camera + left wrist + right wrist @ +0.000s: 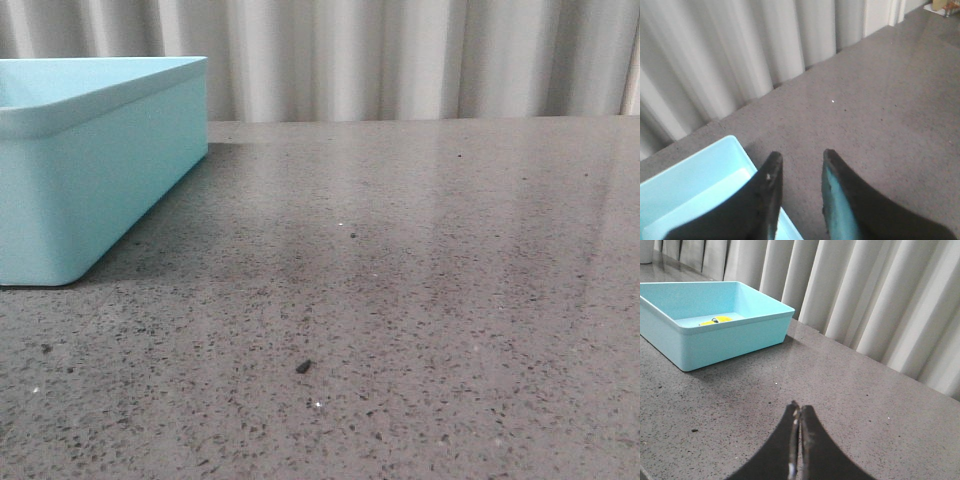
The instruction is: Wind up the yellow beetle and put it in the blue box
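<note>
My left gripper (pixel 799 162) has its jaws spread with nothing between them, hanging right over the near corner of the blue box (pixel 700 182), one finger overlapping its rim in the wrist view. My right gripper (pixel 800 412) has its jaws pressed together, empty, parked over bare speckled table (pixel 850 390) well apart from the box. From the right wrist I can see into the tub, and there's the yellow beetle (pixel 716 320) lying on the floor of the box toward its near side, only a low sliver of glossy yellow with a dark bit showing above the wall, so I can't tell which way its long axis runs. Left arm is clearly the nearer one. In the front view only the box's corner shows, no car, no arms. I'd judge the storing done.
</note>
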Robot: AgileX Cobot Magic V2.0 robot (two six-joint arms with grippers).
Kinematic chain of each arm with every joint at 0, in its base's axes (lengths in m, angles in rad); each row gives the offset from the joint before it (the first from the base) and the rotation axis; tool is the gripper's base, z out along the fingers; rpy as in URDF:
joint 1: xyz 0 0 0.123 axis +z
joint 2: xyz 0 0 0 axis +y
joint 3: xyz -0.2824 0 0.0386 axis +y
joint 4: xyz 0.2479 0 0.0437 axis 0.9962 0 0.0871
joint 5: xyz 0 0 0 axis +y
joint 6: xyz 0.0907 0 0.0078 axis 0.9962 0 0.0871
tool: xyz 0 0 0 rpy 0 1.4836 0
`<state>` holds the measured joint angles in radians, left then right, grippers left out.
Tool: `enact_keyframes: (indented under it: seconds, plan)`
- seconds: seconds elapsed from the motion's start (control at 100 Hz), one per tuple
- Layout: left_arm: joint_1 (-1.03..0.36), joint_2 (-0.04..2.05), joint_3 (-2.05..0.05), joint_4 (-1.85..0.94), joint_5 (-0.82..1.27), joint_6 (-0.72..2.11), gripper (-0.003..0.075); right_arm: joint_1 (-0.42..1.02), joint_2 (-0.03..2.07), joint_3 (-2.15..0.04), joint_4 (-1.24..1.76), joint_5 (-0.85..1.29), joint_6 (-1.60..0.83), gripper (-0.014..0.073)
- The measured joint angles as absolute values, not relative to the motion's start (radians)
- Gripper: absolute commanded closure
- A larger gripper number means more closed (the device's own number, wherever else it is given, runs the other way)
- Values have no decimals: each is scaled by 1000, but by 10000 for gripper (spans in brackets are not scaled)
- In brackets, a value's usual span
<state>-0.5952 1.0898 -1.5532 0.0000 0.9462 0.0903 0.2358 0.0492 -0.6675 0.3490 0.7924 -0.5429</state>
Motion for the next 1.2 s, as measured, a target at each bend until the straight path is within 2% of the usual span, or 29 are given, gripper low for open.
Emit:
enact_keyframes:
  seconds: [0.34, 0.53, 0.69, 0.76, 0.82, 1.2]
  plan:
    - [-620, 651, -857, 23, 678, 16, 556, 236, 49, -668, 351, 792, -543, 636]
    - [-620, 420, -605, 25, 582, 10, 556, 236, 49, -668, 352, 792, -543, 636]
    - [-620, 291, -515, 25, 565, 10, 567, 236, 49, -668, 353, 792, -543, 636]
    - [-620, 265, -504, 25, 565, 10, 639, 236, 49, -668, 353, 792, -543, 636]
    - [-620, 255, -501, 25, 563, 10, 741, 236, 49, -668, 353, 792, -543, 636]
    - [-620, 254, -498, 20, 551, 10, 741, 236, 49, -668, 353, 792, -543, 636]
